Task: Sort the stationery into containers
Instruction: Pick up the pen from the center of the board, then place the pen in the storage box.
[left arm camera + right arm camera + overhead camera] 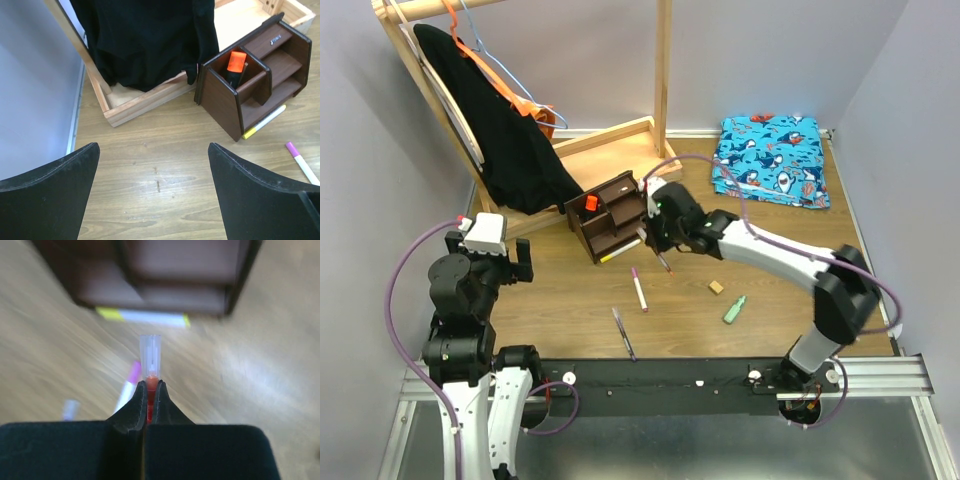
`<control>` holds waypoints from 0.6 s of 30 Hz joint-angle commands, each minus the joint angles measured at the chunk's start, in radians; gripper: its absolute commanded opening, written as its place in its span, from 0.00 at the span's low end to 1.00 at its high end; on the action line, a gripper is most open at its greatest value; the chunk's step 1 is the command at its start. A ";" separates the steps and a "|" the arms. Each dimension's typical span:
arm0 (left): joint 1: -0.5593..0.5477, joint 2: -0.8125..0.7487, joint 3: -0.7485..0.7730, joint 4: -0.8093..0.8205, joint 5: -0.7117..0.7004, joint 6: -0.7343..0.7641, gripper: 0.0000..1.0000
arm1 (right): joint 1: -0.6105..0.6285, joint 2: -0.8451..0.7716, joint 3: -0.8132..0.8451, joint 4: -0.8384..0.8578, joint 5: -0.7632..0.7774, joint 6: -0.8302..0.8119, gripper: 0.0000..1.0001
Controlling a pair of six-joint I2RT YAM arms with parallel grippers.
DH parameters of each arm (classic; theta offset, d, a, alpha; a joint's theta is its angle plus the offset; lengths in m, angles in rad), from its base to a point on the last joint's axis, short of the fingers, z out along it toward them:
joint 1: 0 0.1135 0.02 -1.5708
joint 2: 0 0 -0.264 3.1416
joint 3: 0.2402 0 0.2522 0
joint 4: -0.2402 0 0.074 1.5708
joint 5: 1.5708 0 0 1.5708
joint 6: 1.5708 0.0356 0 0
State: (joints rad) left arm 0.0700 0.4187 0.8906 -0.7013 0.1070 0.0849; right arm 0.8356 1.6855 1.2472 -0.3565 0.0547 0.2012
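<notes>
Dark brown organiser (pixel 612 222), blue shark-patterned cloth (pixel 770 160), mint-green highlighter (pixel 734 310), black garment (pixel 500 140), red pen (pixel 150 362) — clear-capped.

No legible text; a pale mark (pixel 276 40) on the organiser (pixel 220 100), unreadable.

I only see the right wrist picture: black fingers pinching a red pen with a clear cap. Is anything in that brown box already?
Observer: Yes. The left wrist view shows an orange-capped marker standing in the tall compartment of the organiser.
Operator: What's the other arm doing?
Observer: The left fingers are spread open and hold nothing, well short of the organiser.
Operator: Much left to tidy?
Observer: From above, a tan eraser and a mint-green highlighter lie loose to the organiser's right, outside your picture.
</notes>
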 commanded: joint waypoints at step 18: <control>0.001 0.091 -0.036 0.033 -0.013 0.044 0.99 | 0.026 0.278 0.113 1.384 -0.210 -0.166 0.01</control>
State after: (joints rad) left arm 0.0700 0.4965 0.8318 -0.6544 0.1188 0.1093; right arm 0.8471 1.8900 1.3006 0.7498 -0.1078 0.0502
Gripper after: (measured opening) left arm 0.988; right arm 0.027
